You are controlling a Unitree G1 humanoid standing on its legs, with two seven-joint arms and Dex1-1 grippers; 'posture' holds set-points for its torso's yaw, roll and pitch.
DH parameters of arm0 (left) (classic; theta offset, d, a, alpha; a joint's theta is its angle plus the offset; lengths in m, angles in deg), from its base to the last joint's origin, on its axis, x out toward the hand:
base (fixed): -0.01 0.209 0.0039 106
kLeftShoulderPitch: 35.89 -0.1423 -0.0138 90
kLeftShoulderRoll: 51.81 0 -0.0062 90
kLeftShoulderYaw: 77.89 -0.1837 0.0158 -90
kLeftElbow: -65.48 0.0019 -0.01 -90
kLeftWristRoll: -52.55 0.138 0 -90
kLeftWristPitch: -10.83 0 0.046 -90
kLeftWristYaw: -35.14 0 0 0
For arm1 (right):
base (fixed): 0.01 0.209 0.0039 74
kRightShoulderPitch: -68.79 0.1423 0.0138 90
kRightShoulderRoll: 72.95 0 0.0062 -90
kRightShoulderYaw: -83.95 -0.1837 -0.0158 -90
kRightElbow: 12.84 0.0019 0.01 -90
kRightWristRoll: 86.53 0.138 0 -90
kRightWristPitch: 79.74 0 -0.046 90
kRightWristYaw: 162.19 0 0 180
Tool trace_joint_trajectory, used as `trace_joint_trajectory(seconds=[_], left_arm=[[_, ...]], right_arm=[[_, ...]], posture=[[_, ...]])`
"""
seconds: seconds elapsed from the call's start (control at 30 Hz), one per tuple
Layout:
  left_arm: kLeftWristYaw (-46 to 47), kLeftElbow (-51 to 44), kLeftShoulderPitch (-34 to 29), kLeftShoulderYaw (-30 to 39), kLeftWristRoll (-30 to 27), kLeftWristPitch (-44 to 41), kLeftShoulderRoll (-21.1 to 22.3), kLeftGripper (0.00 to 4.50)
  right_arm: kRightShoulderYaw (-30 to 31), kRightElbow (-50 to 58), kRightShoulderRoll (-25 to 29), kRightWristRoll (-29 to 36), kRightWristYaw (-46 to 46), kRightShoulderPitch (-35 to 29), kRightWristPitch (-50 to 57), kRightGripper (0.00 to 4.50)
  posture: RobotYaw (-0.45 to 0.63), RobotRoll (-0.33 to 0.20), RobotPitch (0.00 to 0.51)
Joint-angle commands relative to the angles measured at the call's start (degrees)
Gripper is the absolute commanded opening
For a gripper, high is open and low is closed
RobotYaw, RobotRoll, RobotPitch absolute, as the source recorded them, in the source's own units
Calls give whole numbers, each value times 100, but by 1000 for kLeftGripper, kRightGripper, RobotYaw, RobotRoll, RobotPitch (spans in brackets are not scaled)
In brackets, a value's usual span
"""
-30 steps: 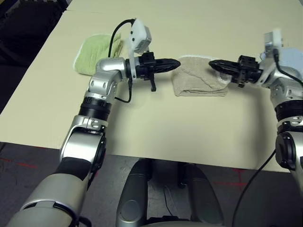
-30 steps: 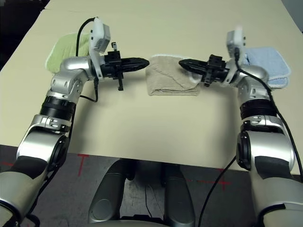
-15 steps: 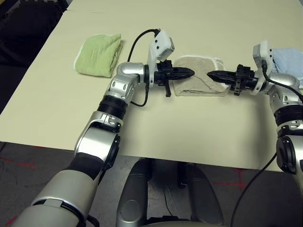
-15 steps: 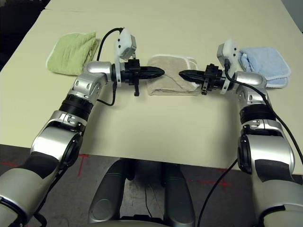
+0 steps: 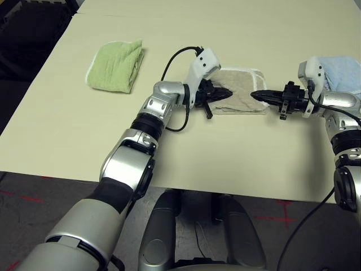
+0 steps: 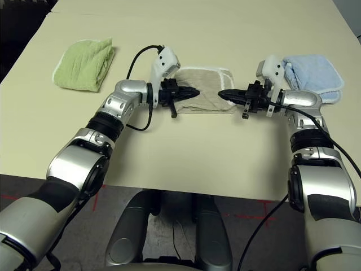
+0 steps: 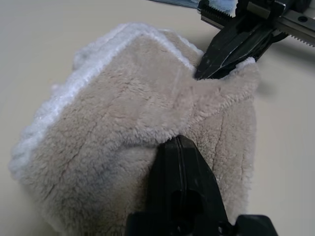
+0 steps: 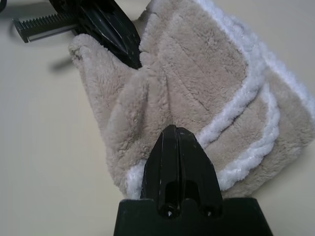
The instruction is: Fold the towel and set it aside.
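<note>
The towel (image 5: pixel 241 84) is a beige terry cloth with white edging, lying folded in a small bundle at the table's middle. My left gripper (image 5: pixel 228 93) is shut, its tip pressed onto the towel's left front part (image 7: pixel 123 123). My right gripper (image 5: pixel 254 96) is shut too, and its tip touches the towel's right front edge (image 8: pixel 197 83). The two tips point at each other a short way apart across the cloth. In the wrist views nothing shows between either pair of fingers.
A folded light green towel (image 5: pixel 114 65) lies at the far left of the cream table (image 5: pixel 186 152). A light blue towel (image 5: pixel 344 70) lies at the far right, just behind my right wrist. Bare tabletop runs in front of the beige bundle up to the near edge.
Both arms have come down, the left one also inward, so that the shut tips now rest on the towel. The bundle looks a little flatter.
</note>
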Motion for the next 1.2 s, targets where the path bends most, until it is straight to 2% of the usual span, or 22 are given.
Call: trace_joint_trajectory(seconds=[0.03,0.3,0.57,0.8,0.87,0.97,1.2], left_arm=[[-47,220,-78,-128,261,10,108,36],[-219,211,-104,-122,350,97,348,36],[-283,316,-88,-98,400,236,650,36],[-754,-85,179,505,-313,-71,621,36],[-908,-287,354,769,-608,-276,656,36],[-714,-295,561,1026,-773,-415,621,36],[-11,66,630,1069,-615,-128,221,36]], right_arm=[[154,-239,59,-249,101,-191,-81,0],[188,-409,175,-311,149,-143,-185,0],[83,-100,89,2,-303,-221,30,0],[-500,291,134,780,-569,-75,640,0],[-693,327,180,923,-377,122,818,0],[-660,278,162,748,38,267,746,0],[-333,39,-159,185,1042,413,516,0]], posture=[[35,0,348],[38,0,348],[38,0,349],[31,0,349],[27,0,350],[27,0,350],[38,0,350]])
